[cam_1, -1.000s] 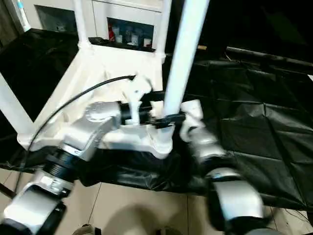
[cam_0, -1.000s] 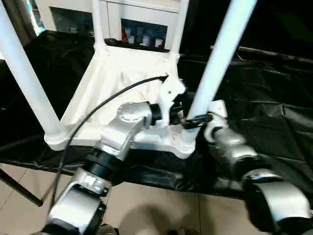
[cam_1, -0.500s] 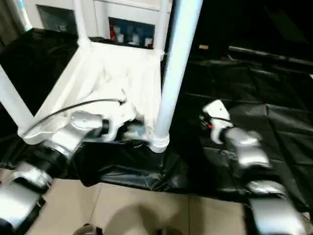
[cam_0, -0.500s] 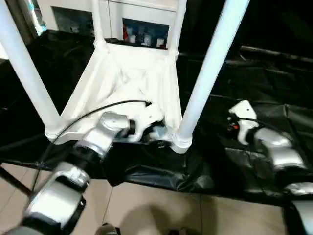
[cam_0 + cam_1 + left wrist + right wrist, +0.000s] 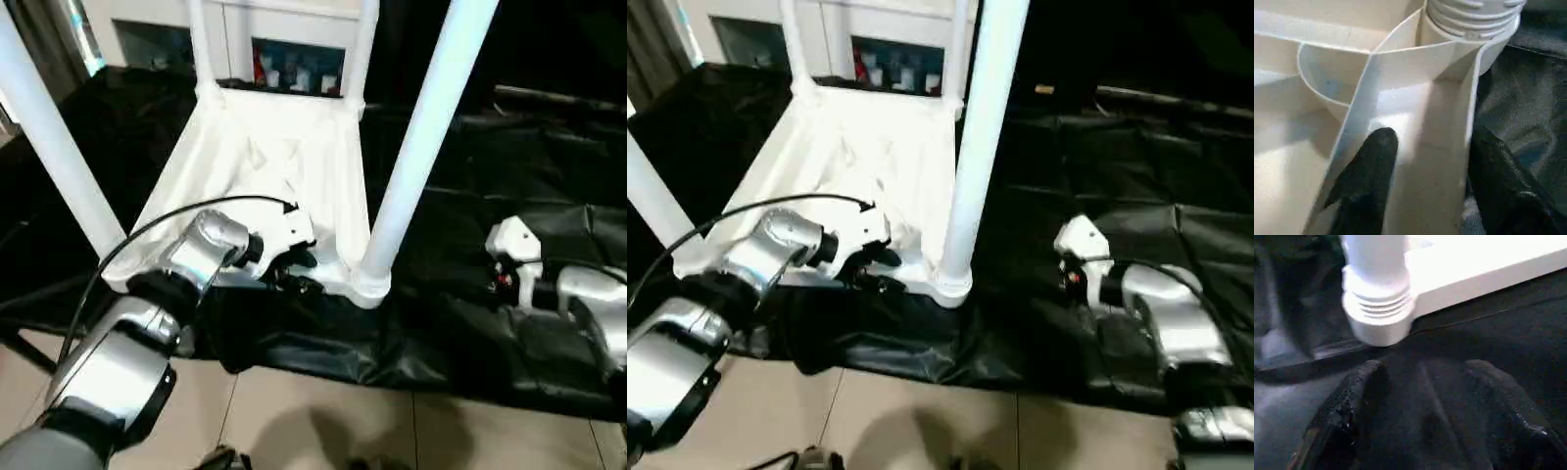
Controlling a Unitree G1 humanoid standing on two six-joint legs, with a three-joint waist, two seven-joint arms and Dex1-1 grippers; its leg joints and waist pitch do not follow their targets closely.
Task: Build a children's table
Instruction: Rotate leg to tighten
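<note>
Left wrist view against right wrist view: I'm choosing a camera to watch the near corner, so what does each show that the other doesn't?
Left wrist: the left gripper open astride the tabletop's rim, one finger among the ribs. Right wrist: the right gripper open over the black sheet, gripping nothing. Both: the near right leg's ridged base at its corner socket.

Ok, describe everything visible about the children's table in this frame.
The children's table is white plastic, lying upside down on the black sheet, ribbed underside up. Four tapered tube legs stand in its corner sockets; the nearest leg has a ridged collar at its socket. The left gripper straddles a rim wall near that corner, jaws open. The right gripper is apart from it.
</note>
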